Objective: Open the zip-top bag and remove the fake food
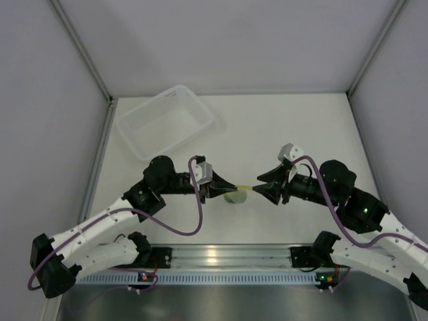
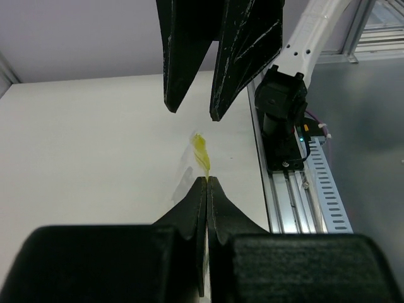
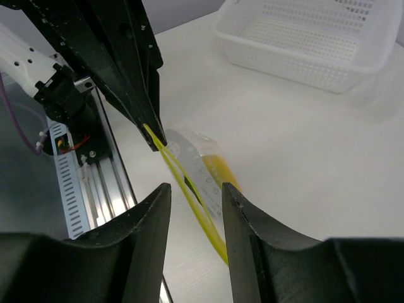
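Observation:
The zip-top bag (image 1: 235,194) hangs between the two grippers just above the table, its yellow zip strip (image 3: 189,196) held at one end only. The fake food (image 1: 235,196), yellow through the plastic (image 3: 222,173), sits inside it. My left gripper (image 1: 219,190) is shut on one end of the zip strip; the left wrist view shows its fingers pressed together (image 2: 207,181) with the yellow strip (image 2: 202,150) sticking out. My right gripper (image 1: 262,186) is open, its fingers on either side of the strip's other end (image 3: 194,189), not closed on it.
A translucent white basket (image 1: 127,130) stands at the back left, also visible in the right wrist view (image 3: 297,63). The aluminium rail (image 1: 221,257) with the arm bases runs along the near edge. Grey walls enclose the table.

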### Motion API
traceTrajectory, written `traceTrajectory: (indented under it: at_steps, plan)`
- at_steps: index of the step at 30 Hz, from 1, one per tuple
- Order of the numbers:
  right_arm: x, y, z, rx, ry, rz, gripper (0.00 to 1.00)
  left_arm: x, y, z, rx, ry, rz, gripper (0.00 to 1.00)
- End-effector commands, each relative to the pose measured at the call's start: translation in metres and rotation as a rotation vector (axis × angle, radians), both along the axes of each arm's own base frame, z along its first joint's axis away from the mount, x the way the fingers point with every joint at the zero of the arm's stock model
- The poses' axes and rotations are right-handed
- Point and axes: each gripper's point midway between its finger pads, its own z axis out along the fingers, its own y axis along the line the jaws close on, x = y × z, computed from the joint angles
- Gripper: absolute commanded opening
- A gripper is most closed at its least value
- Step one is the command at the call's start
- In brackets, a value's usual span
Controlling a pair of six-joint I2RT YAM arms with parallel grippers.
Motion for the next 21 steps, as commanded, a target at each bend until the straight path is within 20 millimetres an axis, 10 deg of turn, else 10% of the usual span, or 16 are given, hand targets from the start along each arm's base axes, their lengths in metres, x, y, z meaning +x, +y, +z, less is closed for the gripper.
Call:
traceTrajectory:
  at_steps: [1,21]
  plan:
    - [-0.008,0.010,0.007,0.033,0.000,0.072,0.39,-0.013,0.002,0.026,-0.054,-0.090,-0.102,0.00]
    - [-0.010,0.018,-0.017,-0.001,0.026,0.116,0.35,-0.012,0.004,0.026,-0.041,-0.065,-0.166,0.00]
